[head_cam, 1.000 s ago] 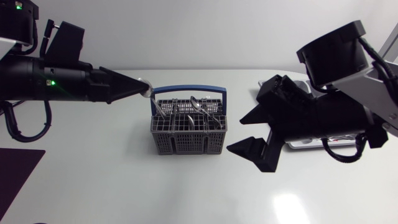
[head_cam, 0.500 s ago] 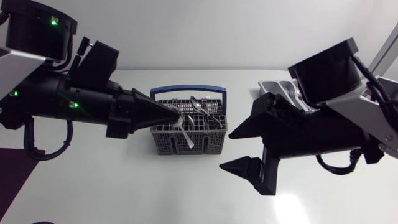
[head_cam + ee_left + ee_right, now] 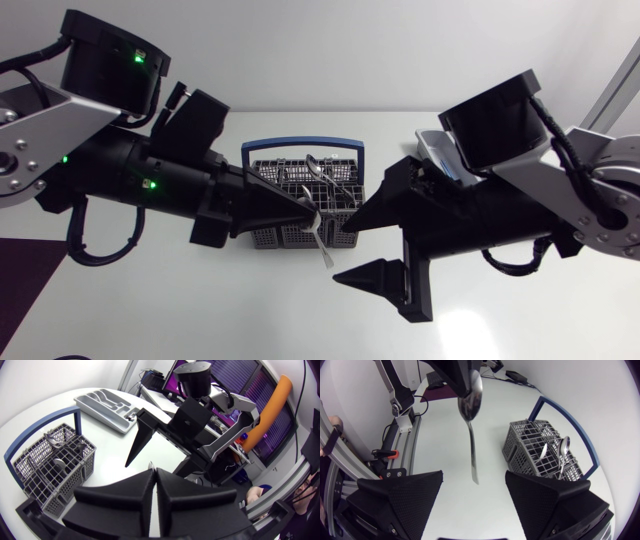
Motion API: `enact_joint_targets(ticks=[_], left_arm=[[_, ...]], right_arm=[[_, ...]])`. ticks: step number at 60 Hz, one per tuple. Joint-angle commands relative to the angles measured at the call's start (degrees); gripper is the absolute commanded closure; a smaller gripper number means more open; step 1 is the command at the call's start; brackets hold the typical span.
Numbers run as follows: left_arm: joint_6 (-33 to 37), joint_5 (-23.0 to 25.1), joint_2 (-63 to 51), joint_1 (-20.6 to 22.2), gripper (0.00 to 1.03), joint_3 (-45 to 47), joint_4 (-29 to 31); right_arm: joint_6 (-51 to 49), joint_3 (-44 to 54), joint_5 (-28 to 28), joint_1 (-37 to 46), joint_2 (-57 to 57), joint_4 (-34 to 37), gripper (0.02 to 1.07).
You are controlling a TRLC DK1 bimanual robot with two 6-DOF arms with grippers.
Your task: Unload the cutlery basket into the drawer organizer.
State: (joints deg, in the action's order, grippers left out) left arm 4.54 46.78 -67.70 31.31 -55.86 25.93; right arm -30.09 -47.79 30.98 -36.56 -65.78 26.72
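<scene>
While my left tool (image 3: 305, 212) pinches the round end of a shiny silver metal spoon (image 3: 471, 435) tight between its two fingers, the long handle hangs straight down in the air above the white tabletop (image 3: 200, 300). My right tool (image 3: 340, 254) is just beside it with its fingers spread wide, one on each side of the handle, and they do not touch it. I think the step now is to pass the spoon from one tool to the other. To do this well, the right tool should close gently around the middle of the handle. The left tool should let go only when that hold is firm, or the spoon could slip and fall. Just behind the spoon stands the grey plastic cutlery basket with a blue handle (image 3: 520, 455). The grey plastic drawer organizer (image 3: 102, 405) lies farther off, past my right arm, so the spoon has some way to go. I count two tools, one spoon in the air, one basket and one organizer. In the basket I can see at least two more shiny pieces (image 3: 563, 447), and more may hide inside.
</scene>
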Motion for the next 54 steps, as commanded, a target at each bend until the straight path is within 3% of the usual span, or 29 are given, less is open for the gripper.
enact_joint_targets(ticks=[1,14,23,35,46,54], left_arm=[[-0.05,2.35,-1.03,0.33,0.99,0.92,0.61],[0.21,8.15,-1.73,0.33,0.99,0.92,1.58],[1.00,8.32,-2.70,1.65,0.99,1.10,2.02],[1.62,8.32,-2.79,1.74,0.99,1.19,2.72],[1.88,8.32,-2.52,1.47,0.99,1.28,2.81],[1.88,8.32,-2.17,1.47,0.99,1.28,2.81]], right_arm=[[-1.47,-0.37,1.45,-0.45,-1.19,-0.44,0.19],[-1.64,-1.69,4.61,-0.45,-2.34,0.26,0.20],[-1.55,-2.22,6.20,-0.89,-2.69,0.88,0.24],[-1.55,-3.10,8.13,-0.97,-1.63,1.58,0.57],[-1.55,-2.66,9.10,-0.97,-1.63,1.58,0.80],[-1.47,-2.48,9.36,-1.15,-1.55,1.84,0.90]])
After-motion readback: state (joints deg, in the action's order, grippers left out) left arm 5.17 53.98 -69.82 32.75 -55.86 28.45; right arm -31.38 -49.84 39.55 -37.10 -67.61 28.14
